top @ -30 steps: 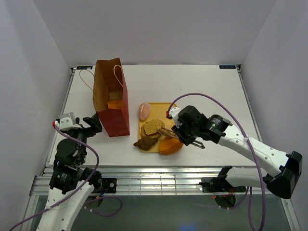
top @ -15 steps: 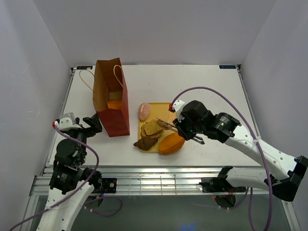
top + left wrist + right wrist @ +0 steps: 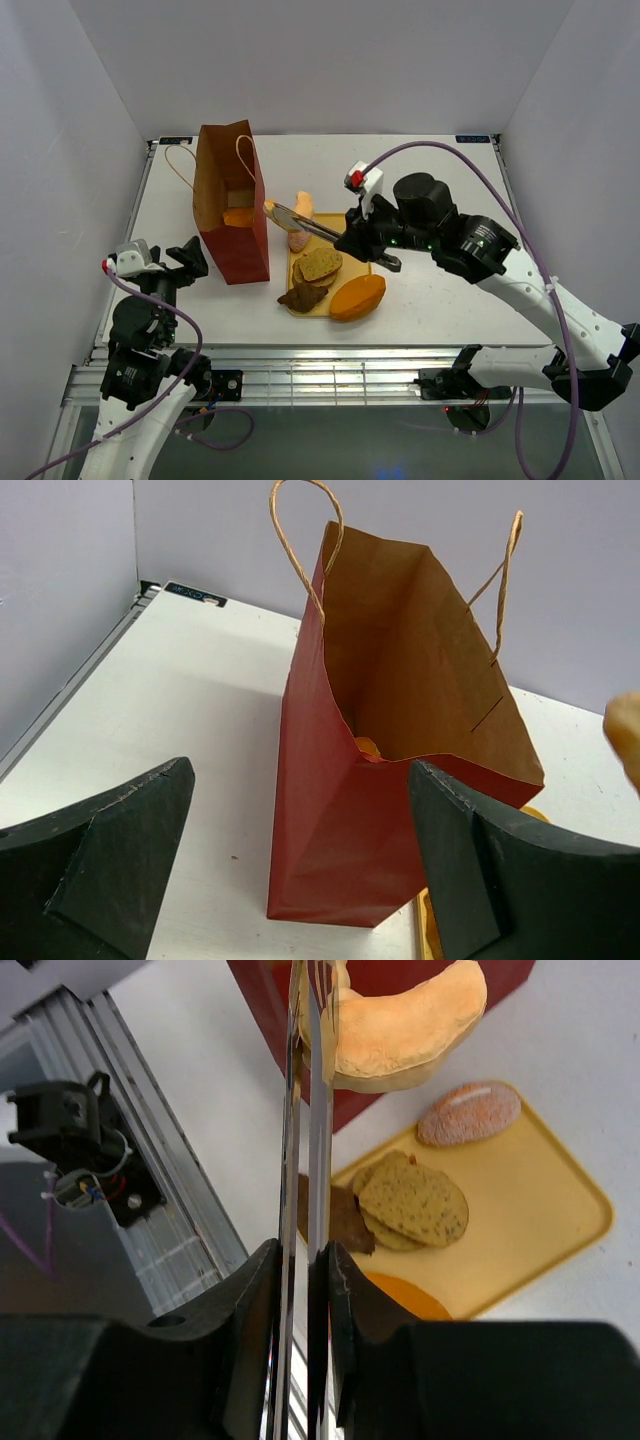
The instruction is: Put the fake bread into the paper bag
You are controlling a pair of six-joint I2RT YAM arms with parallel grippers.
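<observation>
Right wrist | my right jaws clamp the tongs [image 3: 300,1140], which pinch a tan roll [image 3: 400,1030] just beside the paper bag [image 3: 245,240] | my left jaws stand open, empty.

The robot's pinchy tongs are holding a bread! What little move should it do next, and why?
Probably slide the right gripper a little toward the paper bag, so the tan bread sits over its open top. The silver tongs pinch the bread up off the yellow tray, but their tips seem only at the bag's edge; letting go now might drop it outside.
</observation>
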